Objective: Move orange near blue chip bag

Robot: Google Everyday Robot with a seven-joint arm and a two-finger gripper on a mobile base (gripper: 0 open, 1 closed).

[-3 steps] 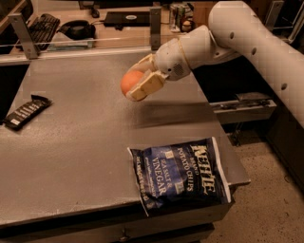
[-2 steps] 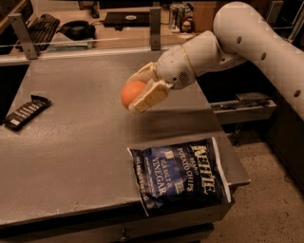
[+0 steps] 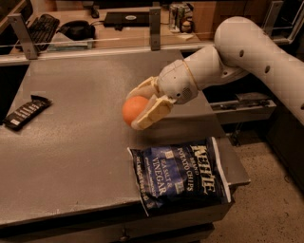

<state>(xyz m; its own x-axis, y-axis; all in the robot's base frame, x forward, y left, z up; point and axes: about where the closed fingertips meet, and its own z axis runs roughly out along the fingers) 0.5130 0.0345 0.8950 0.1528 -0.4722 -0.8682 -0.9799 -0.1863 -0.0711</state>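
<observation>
The orange (image 3: pixel 133 108) is a round orange fruit between my cream-coloured fingers (image 3: pixel 153 112). My gripper (image 3: pixel 137 107) is opening around it, above the grey table (image 3: pixel 76 133), a little up and left of the blue chip bag (image 3: pixel 183 173). The bag lies flat at the table's front right corner, dark blue with white lettering, its front edge overhanging the table. My white arm (image 3: pixel 247 47) comes in from the upper right.
A small black snack bar wrapper (image 3: pixel 24 112) lies at the table's left edge. Behind the table stands a desk with a keyboard (image 3: pixel 38 26), a dark object and cans (image 3: pixel 179 14). A metal ledge (image 3: pixel 247 104) juts out at the right.
My gripper has carried the orange down and toward the front, closer to the blue chip bag. The bag and the black wrapper have not moved.
</observation>
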